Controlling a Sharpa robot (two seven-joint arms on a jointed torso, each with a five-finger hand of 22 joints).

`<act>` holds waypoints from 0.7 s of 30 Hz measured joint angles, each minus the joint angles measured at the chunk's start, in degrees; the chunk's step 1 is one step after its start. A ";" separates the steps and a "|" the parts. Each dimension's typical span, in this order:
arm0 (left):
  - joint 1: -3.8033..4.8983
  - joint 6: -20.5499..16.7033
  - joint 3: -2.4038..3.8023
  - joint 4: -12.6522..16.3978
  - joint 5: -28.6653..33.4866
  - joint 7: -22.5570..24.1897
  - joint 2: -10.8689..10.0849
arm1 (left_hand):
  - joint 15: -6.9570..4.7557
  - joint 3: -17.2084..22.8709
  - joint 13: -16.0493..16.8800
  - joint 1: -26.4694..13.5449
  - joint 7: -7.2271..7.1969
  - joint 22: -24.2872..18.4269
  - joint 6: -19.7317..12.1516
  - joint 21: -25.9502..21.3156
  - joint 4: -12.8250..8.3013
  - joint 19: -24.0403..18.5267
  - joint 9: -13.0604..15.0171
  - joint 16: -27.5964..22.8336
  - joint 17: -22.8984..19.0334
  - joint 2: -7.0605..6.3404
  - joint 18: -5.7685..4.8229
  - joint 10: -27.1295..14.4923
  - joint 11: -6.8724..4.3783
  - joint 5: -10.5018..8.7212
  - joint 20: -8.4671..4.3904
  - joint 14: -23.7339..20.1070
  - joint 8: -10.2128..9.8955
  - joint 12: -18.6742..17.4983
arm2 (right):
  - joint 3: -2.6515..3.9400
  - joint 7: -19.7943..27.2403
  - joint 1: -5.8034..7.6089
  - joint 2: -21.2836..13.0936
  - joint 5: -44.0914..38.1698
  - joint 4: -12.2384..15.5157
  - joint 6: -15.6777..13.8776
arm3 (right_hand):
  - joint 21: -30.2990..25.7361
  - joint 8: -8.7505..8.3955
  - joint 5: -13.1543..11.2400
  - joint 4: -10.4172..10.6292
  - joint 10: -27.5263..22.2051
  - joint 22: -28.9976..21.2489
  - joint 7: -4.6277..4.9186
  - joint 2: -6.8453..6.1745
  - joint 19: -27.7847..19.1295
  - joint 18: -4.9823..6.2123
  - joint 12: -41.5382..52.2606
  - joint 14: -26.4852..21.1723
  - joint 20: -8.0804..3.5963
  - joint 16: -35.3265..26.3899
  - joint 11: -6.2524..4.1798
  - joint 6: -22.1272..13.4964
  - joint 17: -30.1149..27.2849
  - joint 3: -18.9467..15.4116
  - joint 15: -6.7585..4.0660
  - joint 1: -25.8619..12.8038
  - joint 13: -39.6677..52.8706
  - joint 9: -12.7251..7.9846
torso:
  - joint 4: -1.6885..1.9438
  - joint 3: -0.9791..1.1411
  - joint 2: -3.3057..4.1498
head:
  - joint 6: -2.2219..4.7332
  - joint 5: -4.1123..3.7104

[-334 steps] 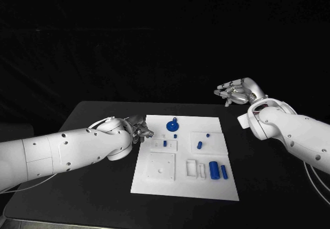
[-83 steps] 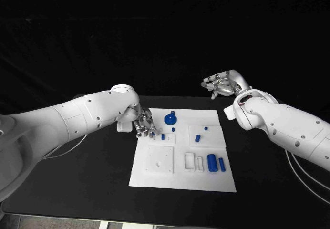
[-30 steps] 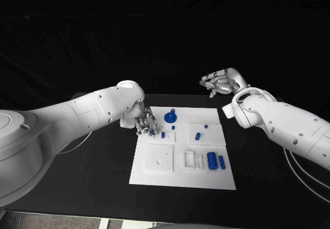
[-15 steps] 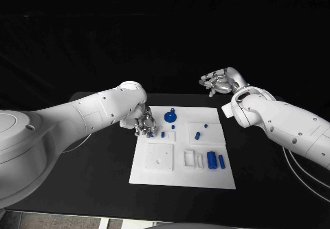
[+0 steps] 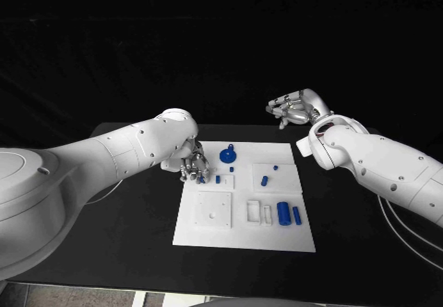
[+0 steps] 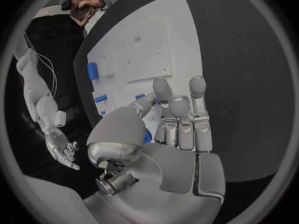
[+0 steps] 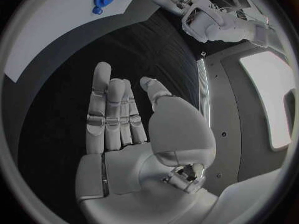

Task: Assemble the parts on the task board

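Nearest me on the white task board (image 5: 242, 240) the ground is bare and matte; just beyond it sit a raised square plate (image 5: 213, 209) with a small hole, then white slotted frames (image 5: 258, 213) with two smooth blue cylinders (image 5: 289, 213) lying side by side, the left one thicker.

Farther up, my left hand (image 5: 193, 166) hangs over the board's left edge beside the small pocket with a short blue peg (image 5: 217, 180). In the left wrist view a small blue part (image 6: 147, 136) shows between my thumb and fingers (image 6: 179, 115), which are bent, their tips apart; I judge it pinched there, though the contact itself is hidden. Over the last few seconds this hand has edged along the edge toward that pocket, and the board's parts have not shifted, so I take it the piece is being lined up, not yet seated.

Beyond lie another blue peg (image 5: 264, 180) on its square, then the round blue knob (image 5: 227, 153).

Farthest, my right hand (image 5: 294, 111) stays raised behind the board, fingers loosely curled, holding nothing.
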 measured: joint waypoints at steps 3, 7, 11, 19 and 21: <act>-0.03 -0.04 0.01 -0.21 -0.08 0.11 0.10 | 0.00 0.00 0.00 0.00 0.09 0.02 0.10 0.00 0.00 0.00 0.05 0.00 0.00 0.00 0.00 0.00 0.00 -0.01 0.00 0.00 -0.24 0.00 | 0.00 0.00 0.00 0.04 0.00 0.00 0.01 | 0.00 0.00 0.00 0.03 0.00 0.00 0.00 -0.06 0.00 0.00 0.00 0.00 0.00 0.00 0.00 0.00 0.00 0.03 0.00 -0.06 0.00 0.00 | 0.00 0.00 0.00 | -0.07 -0.01; -0.07 -0.06 0.01 -0.59 -0.16 0.30 0.28 | 0.00 0.00 0.02 0.09 0.18 0.02 0.19 0.00 0.00 0.00 0.00 0.00 0.03 -0.08 0.00 0.00 0.01 -0.01 0.00 0.00 -0.24 0.00 | 0.00 0.00 0.00 0.08 0.00 0.00 0.01 | 0.00 0.00 0.00 0.03 0.00 0.00 0.00 -0.06 0.00 0.00 0.00 0.00 0.00 0.00 0.00 0.00 0.00 0.03 0.00 -0.06 0.00 0.00 | 0.00 0.01 0.00 | -0.15 -0.07; -0.13 -0.05 0.01 -1.02 -0.21 0.47 0.49 | 0.00 0.00 0.10 0.31 0.19 0.02 0.21 0.00 0.00 0.00 -0.01 0.00 0.17 -0.30 0.00 0.01 0.01 -0.02 0.00 0.00 -0.24 0.00 | 0.00 0.00 0.00 0.12 0.00 0.00 0.01 | 0.00 0.00 0.00 0.03 0.00 0.00 0.00 -0.06 0.00 0.00 0.00 0.00 0.00 0.00 0.00 0.00 0.00 0.03 0.00 -0.06 0.00 0.00 | -0.01 0.01 -0.03 | -0.21 -0.14; -0.21 -0.03 -0.02 -1.43 -0.14 0.66 0.74 | 0.00 0.00 0.16 0.62 0.28 0.01 0.32 0.00 0.00 0.00 -0.18 0.00 0.31 -0.29 0.00 0.01 0.01 -0.24 0.00 0.00 -0.31 0.00 | 0.00 0.00 0.00 0.20 0.00 0.00 0.02 | 0.00 0.00 0.00 0.03 0.00 0.00 0.00 -0.06 0.00 0.00 0.00 0.00 0.00 0.00 0.00 0.00 0.00 0.03 0.00 -0.06 0.01 0.00 | 0.04 0.00 -0.11 | -0.30 -0.31; -0.23 -0.03 -0.03 -1.43 -0.06 0.71 0.75 | 0.00 0.00 0.16 0.67 0.29 0.01 0.32 0.00 0.00 0.00 -0.20 0.00 0.31 -0.23 0.00 0.01 0.01 -0.25 0.00 0.00 -0.35 0.00 | 0.00 0.00 0.00 0.22 0.00 0.00 0.02 | 0.00 0.00 0.00 0.03 0.00 0.00 0.00 -0.06 0.00 -0.01 0.00 0.00 0.00 0.00 0.00 0.00 0.00 0.02 0.00 -0.06 0.01 0.00 | 0.07 -0.02 -0.12 | -0.31 -0.32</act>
